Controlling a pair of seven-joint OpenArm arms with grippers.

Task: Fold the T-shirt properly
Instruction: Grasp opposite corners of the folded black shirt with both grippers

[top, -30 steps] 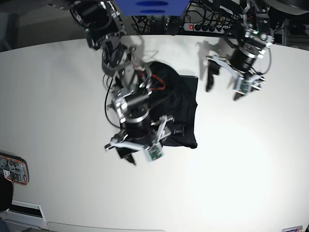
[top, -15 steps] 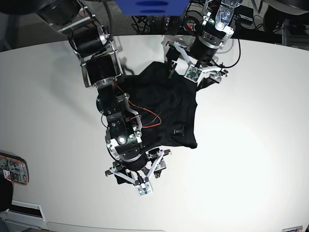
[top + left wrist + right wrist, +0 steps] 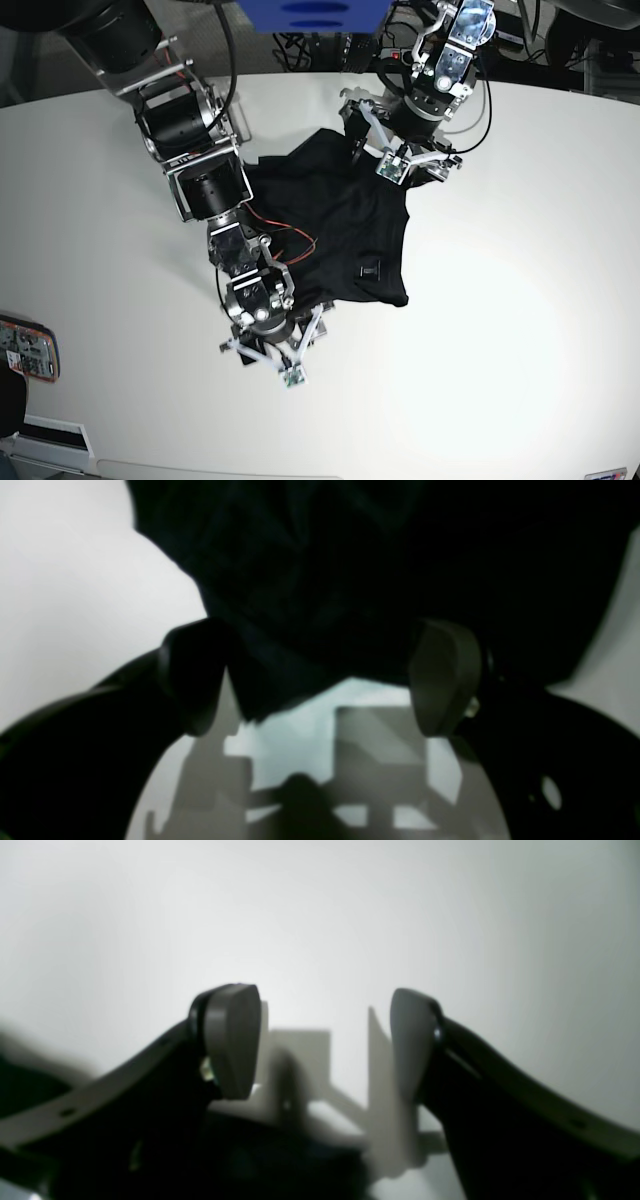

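The black T-shirt (image 3: pixel 345 215) lies crumpled in the middle of the white table (image 3: pixel 520 300), with a small label mark (image 3: pixel 370 270) near its front hem. My left gripper (image 3: pixel 397 142) stands open over the shirt's far right corner. In the left wrist view the black T-shirt (image 3: pixel 350 570) fills the top, and its edge lies between the spread fingers (image 3: pixel 445 675) of the left gripper (image 3: pixel 320 672). My right gripper (image 3: pixel 275 342) stands open at the shirt's near left corner. In the right wrist view the right gripper (image 3: pixel 320 1040) frames only bare table, with dark cloth (image 3: pixel 280 1165) below it.
A flat device (image 3: pixel 25 352) lies at the table's left edge, with a white box (image 3: pixel 50 438) at the front left corner. Cables and a power strip (image 3: pixel 400 50) run behind the table. Bare table stretches to the right and front of the shirt.
My left arm swung in from the right onto the shirt's far corner. My right arm reached forward to the near left corner. The shirt's far left part lies as before.
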